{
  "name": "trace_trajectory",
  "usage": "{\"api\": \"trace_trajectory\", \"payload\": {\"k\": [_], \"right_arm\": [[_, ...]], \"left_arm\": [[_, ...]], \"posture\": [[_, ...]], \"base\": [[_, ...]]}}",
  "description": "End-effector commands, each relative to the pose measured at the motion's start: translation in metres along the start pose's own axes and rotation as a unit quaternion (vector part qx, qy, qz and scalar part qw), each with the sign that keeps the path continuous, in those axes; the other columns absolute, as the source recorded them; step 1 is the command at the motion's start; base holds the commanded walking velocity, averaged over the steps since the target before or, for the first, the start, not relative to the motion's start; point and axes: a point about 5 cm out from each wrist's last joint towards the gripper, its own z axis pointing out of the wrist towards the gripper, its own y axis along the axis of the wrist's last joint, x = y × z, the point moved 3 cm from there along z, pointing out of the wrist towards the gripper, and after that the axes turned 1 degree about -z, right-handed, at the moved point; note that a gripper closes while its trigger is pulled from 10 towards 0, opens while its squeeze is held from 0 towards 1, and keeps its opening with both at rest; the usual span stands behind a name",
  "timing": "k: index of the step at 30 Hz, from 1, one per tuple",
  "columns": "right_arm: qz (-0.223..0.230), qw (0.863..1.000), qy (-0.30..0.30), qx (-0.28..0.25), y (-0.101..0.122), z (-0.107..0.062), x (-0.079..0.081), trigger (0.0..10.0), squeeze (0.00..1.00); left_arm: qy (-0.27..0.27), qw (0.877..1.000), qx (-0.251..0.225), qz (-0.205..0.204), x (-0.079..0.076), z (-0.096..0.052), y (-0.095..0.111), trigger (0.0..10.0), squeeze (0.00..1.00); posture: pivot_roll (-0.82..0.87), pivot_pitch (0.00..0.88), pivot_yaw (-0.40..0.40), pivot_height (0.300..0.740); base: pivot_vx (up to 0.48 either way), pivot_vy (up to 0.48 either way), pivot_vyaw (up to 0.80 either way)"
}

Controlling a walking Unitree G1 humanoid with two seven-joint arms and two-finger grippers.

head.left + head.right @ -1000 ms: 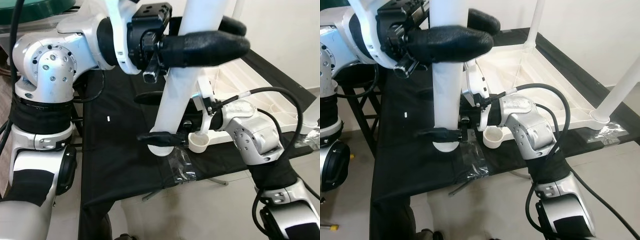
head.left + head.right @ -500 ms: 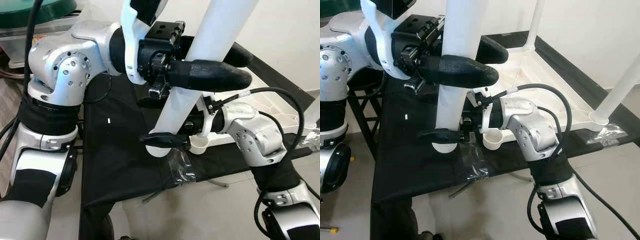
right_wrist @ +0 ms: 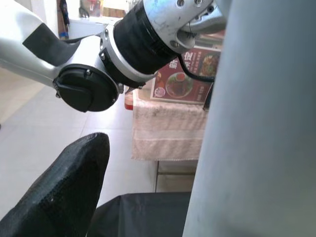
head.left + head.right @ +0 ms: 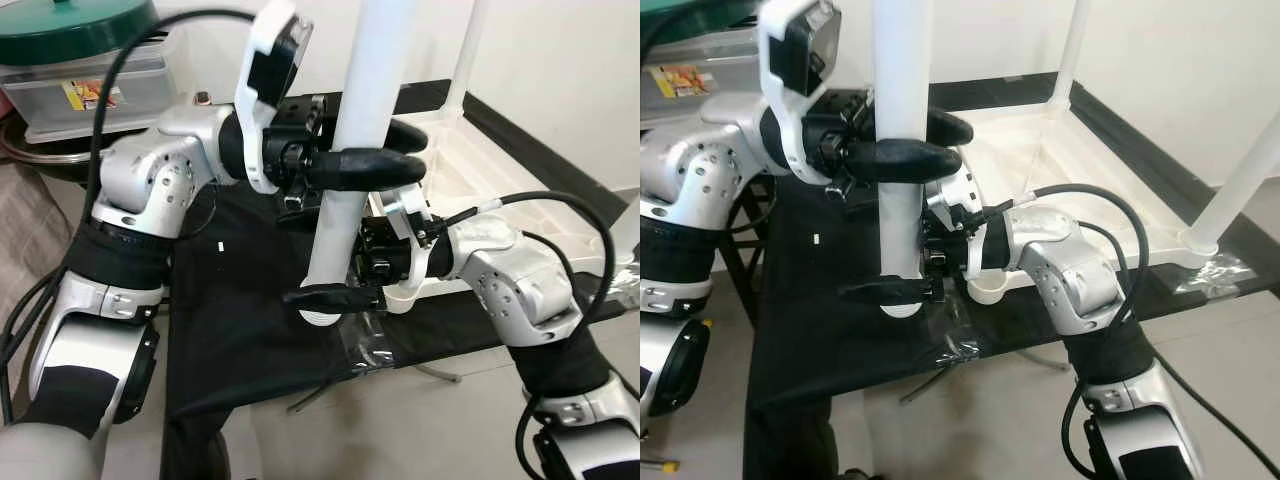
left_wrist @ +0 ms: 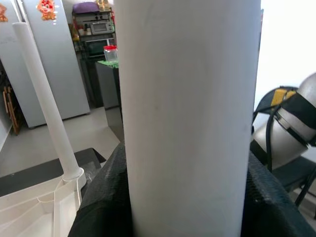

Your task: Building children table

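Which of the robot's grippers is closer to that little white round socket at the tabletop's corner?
Right. The right gripper is open around the white table leg low down, beside the socket; the left gripper grips the leg higher up.

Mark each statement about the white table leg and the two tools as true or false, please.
1. The left tool grips the white leg on its upper part. True.
2. The right tool is open around the leg near its lower end. True.
3. The leg lies flat on the black cloth. False: it stands nearly upright.
4. The white tabletop has no legs attached. False: other legs already stand on its corners.
5. A white socket sits beside the leg's lower end. True.
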Motion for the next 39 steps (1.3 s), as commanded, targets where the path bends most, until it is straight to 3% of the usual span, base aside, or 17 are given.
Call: {"api": "trace_trajectory", "payload": {"k": [1, 8, 9, 10, 11, 12, 13, 20, 36, 37, 39], "right_arm": [[-0.047, 0.994, 0.092, -0.022, 0.023, 0.018, 0.022, 10.0, 0.0], [-0.049, 0.995, 0.087, -0.013, 0.022, 0.015, 0.02, 10.0, 0.0], [-0.046, 0.995, 0.087, -0.01, 0.02, 0.015, 0.021, 5.6, 0.0], [-0.046, 0.995, 0.087, -0.01, 0.02, 0.015, 0.021, 5.6, 0.0], [-0.044, 0.995, 0.087, -0.007, 0.018, 0.016, 0.021, 2.6, 0.0], [-0.044, 0.995, 0.087, -0.007, 0.018, 0.016, 0.021, 2.6, 0.0], [-0.041, 0.995, 0.087, -0.006, 0.016, 0.016, 0.022, 0.0, 0.0], [-0.042, 0.997, 0.062, 0.006, 0.007, 0.018, 0.019, 0.0, 0.0], [-0.05, 0.998, 0.022, -0.002, 0.007, 0.02, 0.009, 0.0, 0.0], [-0.051, 0.999, 0.02, -0.004, 0.008, 0.021, 0.008, 0.0, 0.0], [-0.051, 0.999, 0.02, -0.004, 0.008, 0.021, 0.008, 0.0, 0.0]], "left_arm": [[0.032, 0.998, 0.05, 0.001, 0.007, -0.002, -0.016, 0.0, 0.0], [0.026, 0.998, 0.053, 0.01, 0.007, -0.001, -0.019, 0.0, 0.0], [0.026, 0.998, 0.051, 0.014, 0.007, -0.001, -0.018, 0.0, 0.0], [0.026, 0.998, 0.051, 0.014, 0.007, -0.001, -0.018, 0.0, 0.0], [0.026, 0.998, 0.049, 0.016, 0.008, -0.001, -0.017, 0.0, 0.0], [0.026, 0.998, 0.049, 0.016, 0.008, -0.001, -0.017, 0.0, 0.0], [0.026, 0.998, 0.048, 0.018, 0.008, -0.001, -0.016, 0.0, 0.0], [0.031, 0.998, 0.046, 0.022, 0.009, -0.002, -0.012, 0.0, 0.0], [0.053, 0.998, 0.026, 0.024, 0.014, -0.003, -0.006, 0.0, 0.0], [0.057, 0.998, 0.022, 0.02, 0.015, -0.003, -0.006, 2.5, 0.03], [0.057, 0.998, 0.022, 0.02, 0.015, -0.003, -0.006, 2.5, 0.03]], "posture": [[0.06, 0.082, 0.005, 0.74], [0.06, 0.084, 0.002, 0.74], [0.06, 0.085, 0.001, 0.74], [0.06, 0.085, 0.001, 0.74], [0.06, 0.085, 0.001, 0.74], [0.06, 0.085, 0.001, 0.74], [0.06, 0.084, 0.001, 0.74], [0.07, 0.085, -0.001, 0.74], [0.07, 0.086, 0.0, 0.74], [0.07, 0.087, 0.0, 0.74], [0.07, 0.087, 0.0, 0.74]], "base": [[0.0, 0.0, 0.0], [0.0, 0.0, 0.0], [0.0, 0.0, 0.0], [0.0, 0.0, 0.0], [0.0, 0.0, 0.0], [0.0, 0.0, 0.0], [0.0, 0.0, 0.0], [0.0, 0.0, 0.0], [0.0, 0.0, 0.0], [0.0, 0.0, 0.0], [0.0, 0.0, 0.0]]}}
